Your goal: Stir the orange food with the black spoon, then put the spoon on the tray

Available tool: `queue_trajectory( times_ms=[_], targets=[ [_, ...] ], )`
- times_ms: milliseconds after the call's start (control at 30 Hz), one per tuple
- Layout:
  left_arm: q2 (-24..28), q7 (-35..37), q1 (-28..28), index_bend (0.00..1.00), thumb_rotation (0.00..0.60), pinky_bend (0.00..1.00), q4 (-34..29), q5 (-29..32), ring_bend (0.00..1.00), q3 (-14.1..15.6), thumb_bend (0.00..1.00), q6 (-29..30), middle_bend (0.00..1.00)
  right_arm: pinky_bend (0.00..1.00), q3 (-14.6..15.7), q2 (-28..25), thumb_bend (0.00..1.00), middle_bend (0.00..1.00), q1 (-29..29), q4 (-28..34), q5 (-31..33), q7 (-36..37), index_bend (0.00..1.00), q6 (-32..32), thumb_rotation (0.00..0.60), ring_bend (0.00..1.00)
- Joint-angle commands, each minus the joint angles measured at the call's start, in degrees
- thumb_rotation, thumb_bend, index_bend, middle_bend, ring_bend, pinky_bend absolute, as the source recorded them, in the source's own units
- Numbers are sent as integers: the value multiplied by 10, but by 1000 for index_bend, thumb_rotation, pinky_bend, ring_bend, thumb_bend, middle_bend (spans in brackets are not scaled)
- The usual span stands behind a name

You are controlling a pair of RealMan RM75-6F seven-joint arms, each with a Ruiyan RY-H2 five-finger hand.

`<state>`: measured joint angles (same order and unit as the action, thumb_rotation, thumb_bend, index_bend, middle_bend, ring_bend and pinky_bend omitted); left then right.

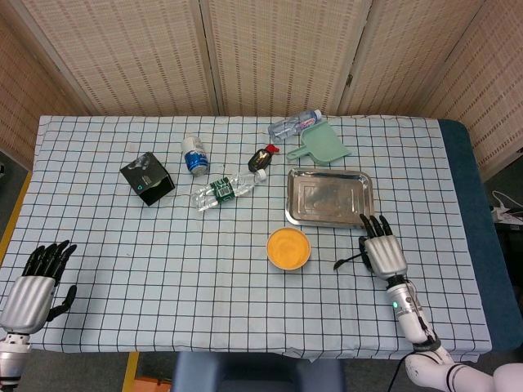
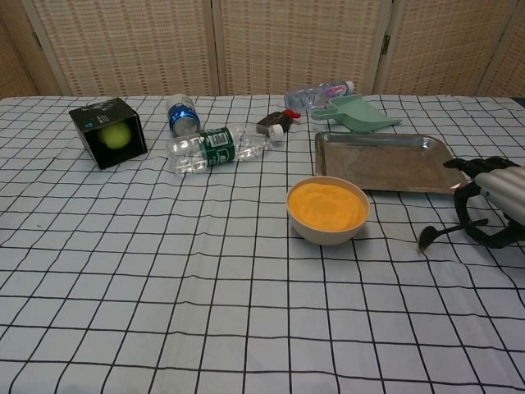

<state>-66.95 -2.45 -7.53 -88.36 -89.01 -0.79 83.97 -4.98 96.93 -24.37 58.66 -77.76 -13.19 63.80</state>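
The black spoon [image 1: 346, 261] [image 2: 440, 233] is pinched by its handle in my right hand [image 1: 382, 250] [image 2: 495, 203], to the right of the bowl. It tilts, with its scoop end pointing down-left toward the cloth. The white bowl of orange food [image 1: 288, 248] [image 2: 326, 210] stands a short way left of the spoon. Just beyond them lies the empty steel tray [image 1: 328, 198] [image 2: 385, 162]. My left hand [image 1: 34, 287] hovers open over the table's near left corner, far from everything.
A black box with a yellow ball [image 2: 108, 131], a blue-and-white can [image 2: 183, 116] and a lying clear bottle [image 2: 215, 148] occupy the left back. A small dark bottle [image 2: 274, 124], a green scoop [image 2: 358, 114] and another clear bottle [image 2: 318, 93] lie behind the tray.
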Motion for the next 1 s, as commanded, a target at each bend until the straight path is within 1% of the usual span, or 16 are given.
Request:
queue_trajectory(
  times_ms=[33,267,400,567,767,1000],
  targets=[
    [1,-1,0,0,600,27,-2,-1,0,0,463,1,0,0,-5,-13,348,4,0,21,5,13,738,-7,600,0],
    [1,3,0,0,600,27,-1,-1,0,0,463,2,0,0,-25,-52,348,5,-9,87,24,48,740,-32,600,0],
    [2,3,1,0,600,27,-1,-3,0,1,463,2,0,0,-39,-71,349,5,-19,122,35,46,739,-42,600,0],
    [1,4,-1,0,600,27,-2,-4,0,1,463,1,0,0,-66,-93,348,5,-42,171,65,35,739,-67,600,0],
    [1,8,-2,0,600,28,-1,-3,0,0,464,1,0,0,-91,-112,348,5,-81,222,116,-9,737,-112,600,0],
    [4,15,0,0,600,30,-3,-6,0,-2,463,10,0,0,-103,-99,348,5,-127,243,177,-76,725,-138,600,0]
  ],
)
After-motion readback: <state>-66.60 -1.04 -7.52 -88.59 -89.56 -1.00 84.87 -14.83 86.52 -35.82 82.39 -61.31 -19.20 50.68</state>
